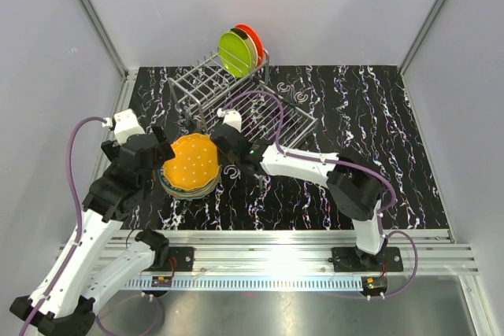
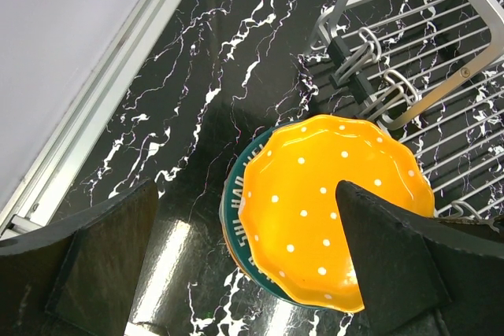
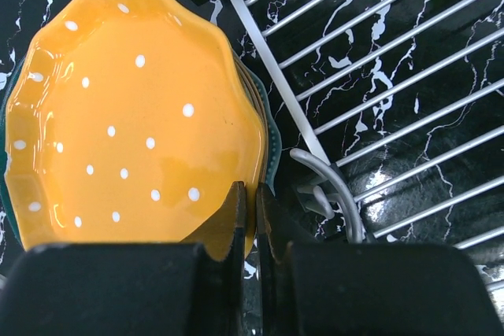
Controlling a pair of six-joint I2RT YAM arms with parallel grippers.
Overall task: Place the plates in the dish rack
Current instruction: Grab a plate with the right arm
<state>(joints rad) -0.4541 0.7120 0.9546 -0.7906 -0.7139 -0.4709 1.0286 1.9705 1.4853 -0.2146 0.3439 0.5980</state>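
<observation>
Right gripper (image 3: 250,196) tight on orange plate (image 3: 134,108); left gripper (image 2: 246,190) wide; marbled tabletop (image 1: 378,131), grey walls (image 1: 315,5)

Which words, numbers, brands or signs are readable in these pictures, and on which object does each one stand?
No text can be read with certainty.
White marks on the rim of the teal plate, perhaps letters, mostly hidden under the dotted orange plate: not readable.
The dish rack: no lettering visible.
</observation>
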